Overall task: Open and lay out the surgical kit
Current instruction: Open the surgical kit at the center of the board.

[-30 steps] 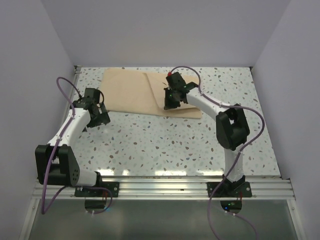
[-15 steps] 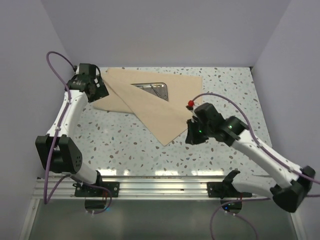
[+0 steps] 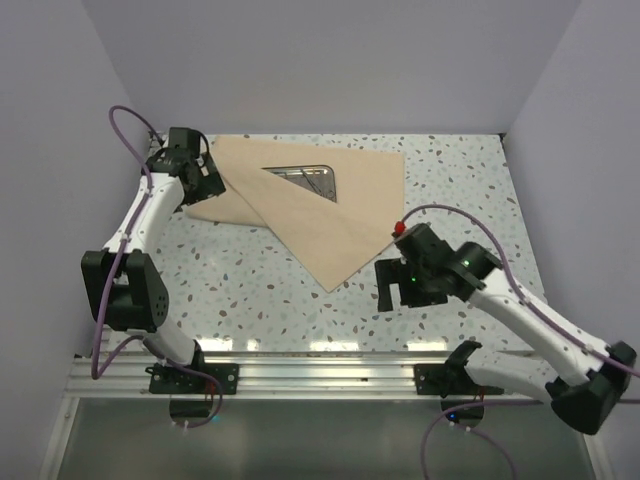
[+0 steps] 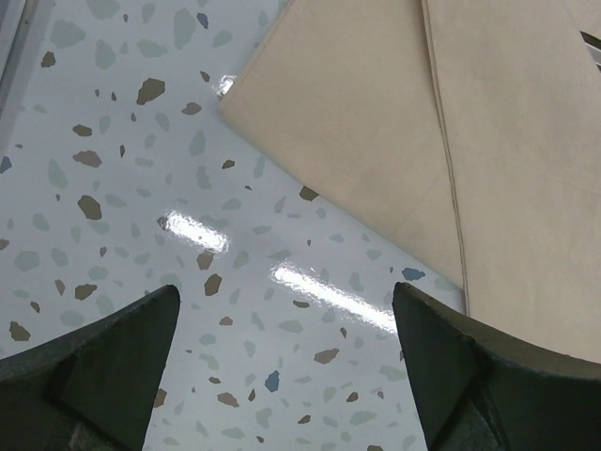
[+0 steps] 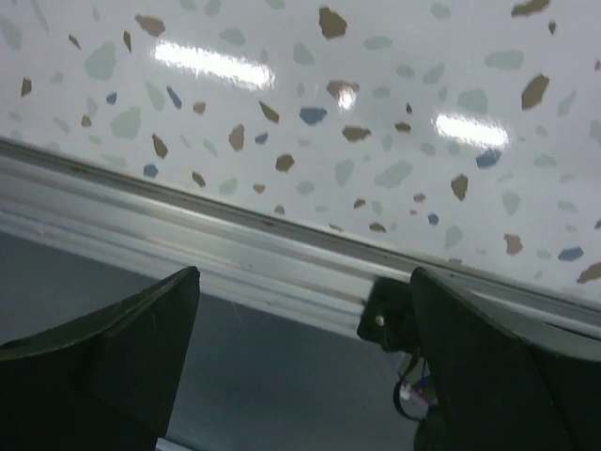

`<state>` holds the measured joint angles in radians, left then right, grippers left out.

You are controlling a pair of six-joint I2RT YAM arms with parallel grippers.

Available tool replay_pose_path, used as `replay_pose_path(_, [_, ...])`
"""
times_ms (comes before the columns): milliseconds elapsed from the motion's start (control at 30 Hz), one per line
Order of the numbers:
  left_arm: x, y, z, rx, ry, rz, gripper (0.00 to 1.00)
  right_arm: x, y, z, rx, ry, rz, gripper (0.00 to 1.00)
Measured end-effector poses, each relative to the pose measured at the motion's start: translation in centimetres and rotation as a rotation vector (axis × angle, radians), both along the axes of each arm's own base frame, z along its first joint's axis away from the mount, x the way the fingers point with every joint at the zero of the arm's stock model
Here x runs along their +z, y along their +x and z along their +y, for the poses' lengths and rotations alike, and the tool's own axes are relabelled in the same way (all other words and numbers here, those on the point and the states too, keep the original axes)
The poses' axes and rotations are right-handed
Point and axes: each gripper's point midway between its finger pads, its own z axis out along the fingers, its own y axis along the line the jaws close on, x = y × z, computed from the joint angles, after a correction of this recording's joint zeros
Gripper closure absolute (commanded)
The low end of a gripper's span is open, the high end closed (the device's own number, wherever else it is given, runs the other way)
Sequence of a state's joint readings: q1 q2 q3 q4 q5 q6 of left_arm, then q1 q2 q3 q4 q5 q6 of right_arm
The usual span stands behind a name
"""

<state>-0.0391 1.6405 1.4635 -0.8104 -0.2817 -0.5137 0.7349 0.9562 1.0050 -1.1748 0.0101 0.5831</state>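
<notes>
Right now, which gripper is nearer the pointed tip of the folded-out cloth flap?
Right. The right gripper sits just right of the flap tip, clear of it; the left gripper is at the cloth wrap's far left edge.

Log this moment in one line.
cloth: one flap folded open | tray: partly uncovered | left gripper: open, empty, by cloth's left corner | right gripper: open, empty, clear of cloth

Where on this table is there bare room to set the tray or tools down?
Two patches: the table near-left, between the left arm and the cloth wrap flap; and far right, between the wrap's edge and the wall. Crowded: the left gripper at the wrap's far-left corner, the right gripper beside the flap's tip.
</notes>
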Motion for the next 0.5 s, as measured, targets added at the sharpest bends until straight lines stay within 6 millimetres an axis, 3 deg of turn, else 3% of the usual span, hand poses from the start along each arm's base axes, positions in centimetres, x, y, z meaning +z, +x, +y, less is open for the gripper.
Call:
replay_pose_path(233, [-0.6,-0.3,-1.1,-0.032,-0.024,0.011,0.00,-4.8,7.1,6.8,0.007,-0.057,0.078,0.02])
replay_pose_path(500, [-2.0,-2.8,-1.4,-0.045,-0.043,0.051,0.00,-8.2,11.4,13.4,0.058,-0.035,0.100,0.02])
